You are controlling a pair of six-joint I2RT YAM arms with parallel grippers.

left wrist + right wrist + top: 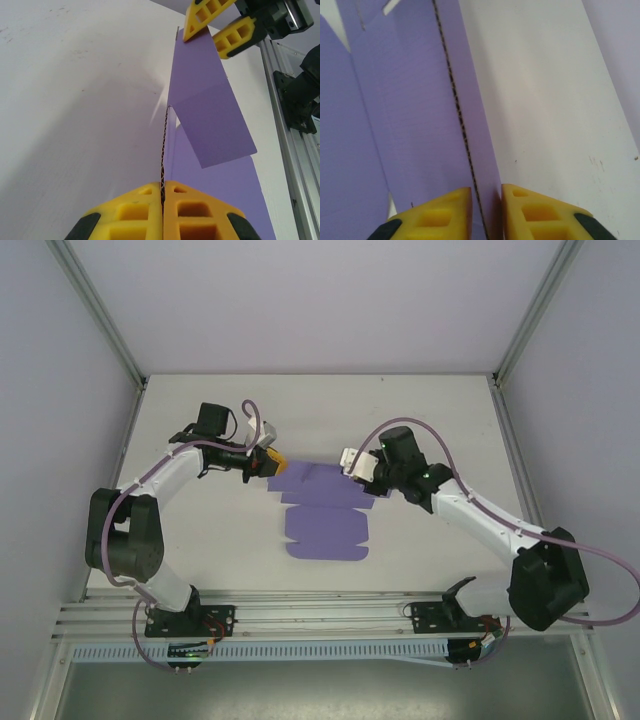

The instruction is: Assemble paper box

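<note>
Plainly, the left gripper (pixel 268 462) is clamped on the left end of the paper box (pixel 325 525). In its wrist view the yellow fingers meet on the corrugated edge of a raised flap, which runs straight ahead from the jaws. That flap's long axis goes from this pincer across to the other one, so each arm has one end and neither is nearer the middle. Below that line, on the side toward the arm bases, the rest of the purple sheet lies flat on the white table (pixel 200 540), its panels and tabs not yet stood up. At the flap's right end, the right gripper (pixel 352 466) has its fingers narrowly parted astride the same edge. A sliver of gap shows beside the board, so I judge it is not pinching. The coming fold likely depends on both ends being carried together along the crease; with one end loose, the strip could twist. Nothing else lies near either pincer to block the way.
</note>
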